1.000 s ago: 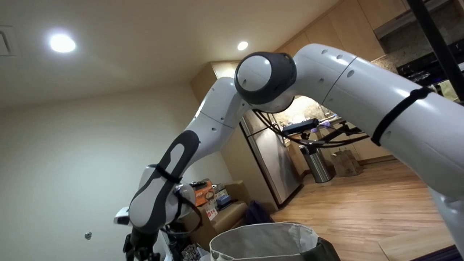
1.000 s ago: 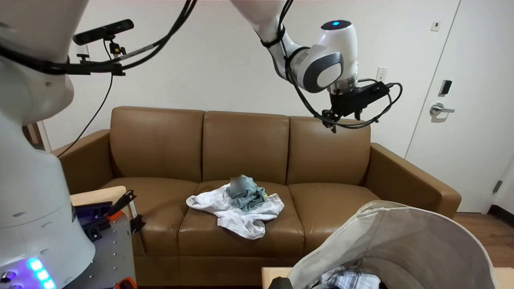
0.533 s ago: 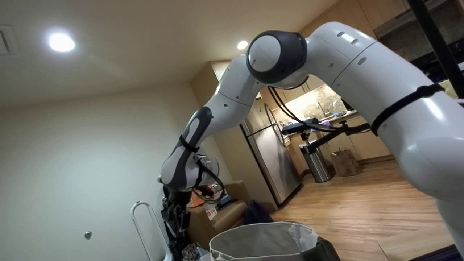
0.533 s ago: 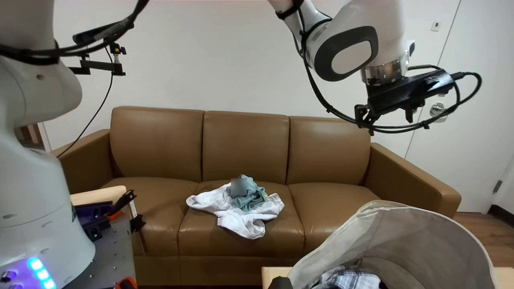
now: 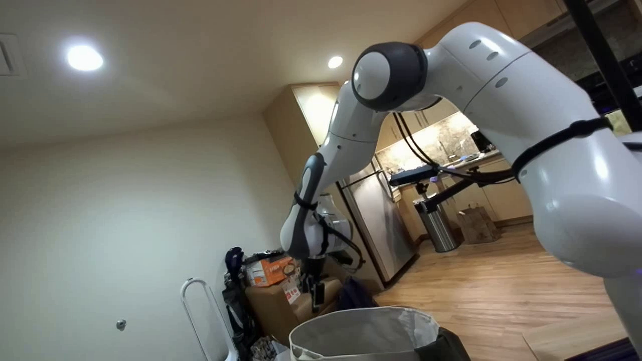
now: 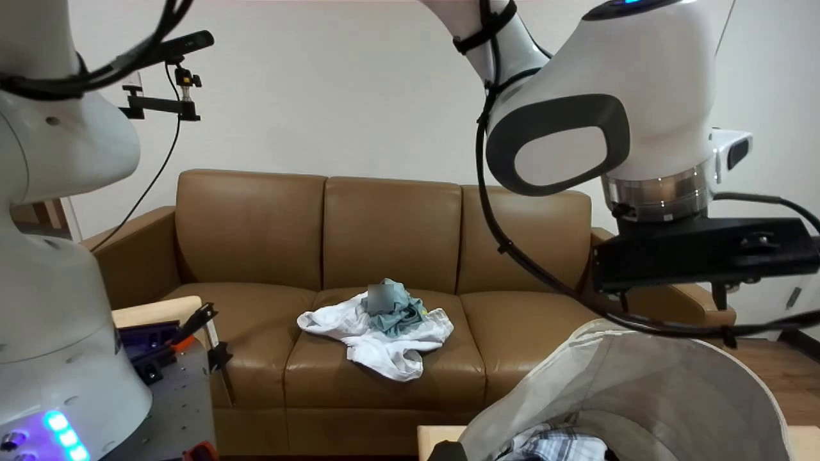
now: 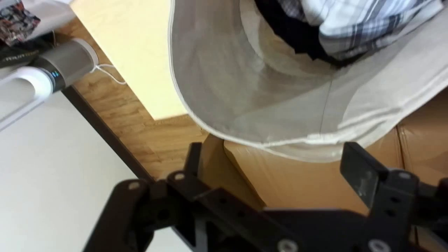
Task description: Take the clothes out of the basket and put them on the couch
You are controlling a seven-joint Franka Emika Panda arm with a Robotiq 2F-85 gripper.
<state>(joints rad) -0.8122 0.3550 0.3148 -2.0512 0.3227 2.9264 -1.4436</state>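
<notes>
Basket (image 7: 290, 108) stands on the pale worktop (image 7: 133, 45) near one corner, by the edge toward the couch (image 6: 391, 230), plaid cloth (image 7: 364, 31) and dark cloth (image 7: 297, 35) inside. Higher up hangs the gripper (image 7: 272, 154), fingers (image 7: 362, 171) spread wide, holding nothing. Teal cloth (image 6: 398, 315) lies heaped over white cloth (image 6: 384, 352) on the couch's middle seat.

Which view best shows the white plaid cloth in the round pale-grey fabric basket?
Wrist view: the plaid cloth appears largest, cropped at top. In an exterior view a patch shows; in an exterior view the basket hides it.
</notes>
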